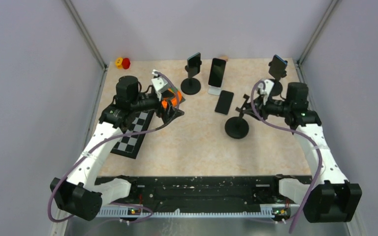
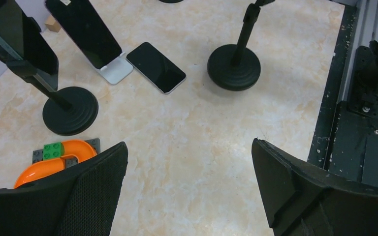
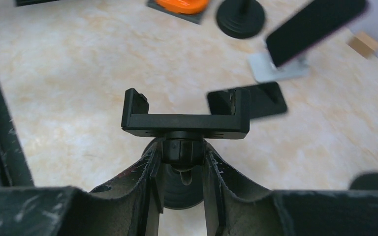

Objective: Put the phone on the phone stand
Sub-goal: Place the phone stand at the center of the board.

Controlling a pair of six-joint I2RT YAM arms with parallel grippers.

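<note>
Item: phone [image 2: 156, 67], lay flat ahead of the empty left hand [image 2: 188, 147], fingers wide apart. Likely stiff, light, slick, breakable; best pinched across long edges. Neck of phone stand [image 3: 186, 118] was clamped in right hand [image 3: 181, 162].

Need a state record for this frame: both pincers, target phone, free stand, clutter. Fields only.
left pincer: open, empty, above the table
right pincer: shut on the empty stand's neck, just under its clamp
empty stand: upright, clamp holds nothing
loose phone: flat on the table, dark face up, untouched, beside the white stand
mounted phones: three, each on its own stand
clutter: orange track piece, checkerboard
task status: phone not yet on stand
</note>
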